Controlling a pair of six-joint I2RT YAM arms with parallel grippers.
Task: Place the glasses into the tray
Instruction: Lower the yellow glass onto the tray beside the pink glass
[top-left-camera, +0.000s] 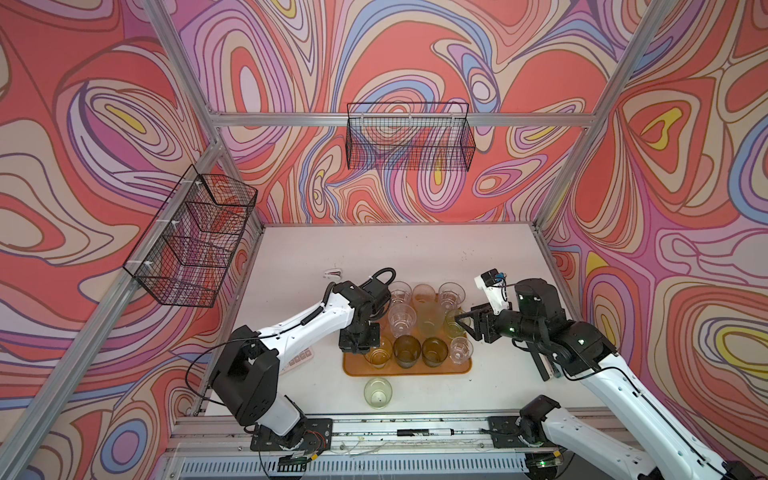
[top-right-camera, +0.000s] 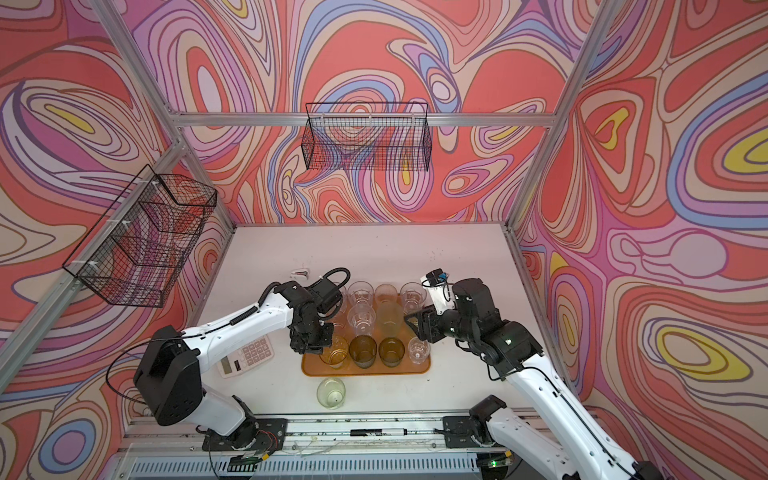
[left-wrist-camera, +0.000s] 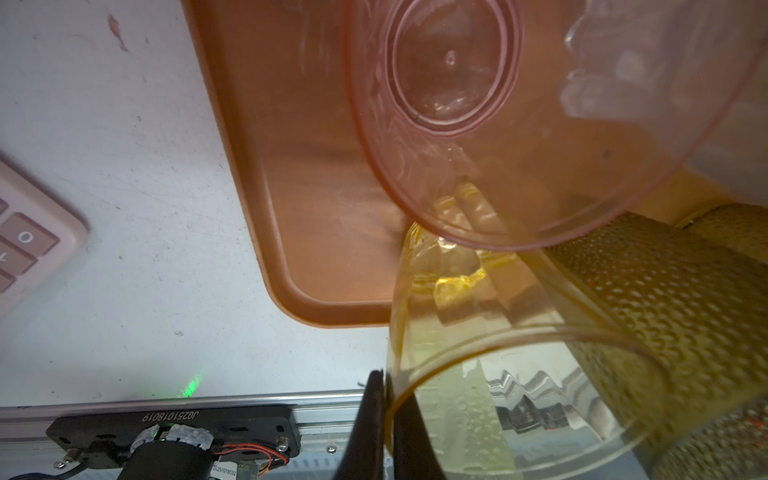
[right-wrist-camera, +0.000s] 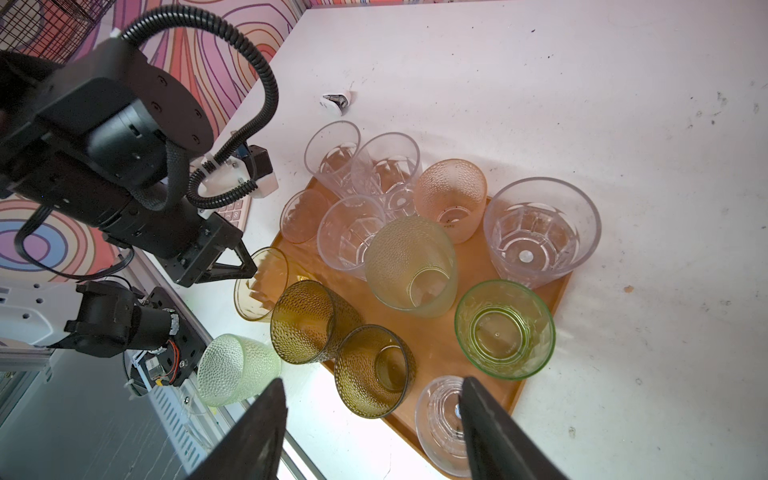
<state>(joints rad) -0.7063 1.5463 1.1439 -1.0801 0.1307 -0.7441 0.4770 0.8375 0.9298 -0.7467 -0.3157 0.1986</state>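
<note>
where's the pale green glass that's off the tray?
In both top views the pale green glass sits on the table just before the tray's near rim, left of centre.

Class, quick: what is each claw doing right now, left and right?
Left claw: closed, pinching the rim of the yellow glass.
Right claw: open, holding nothing.

Diffuse, even light. In both top views the tray (top-left-camera: 409, 371) is evenly lit and slightly soft. In the left wrist view the pink glass (left-wrist-camera: 453, 66) and yellow glass (left-wrist-camera: 415, 324) over the tray blur, close to the lens. In the right wrist view glare whitens the table (right-wrist-camera: 540, 83) just beside the tray; a soft shadow lies beyond its far end.
</note>
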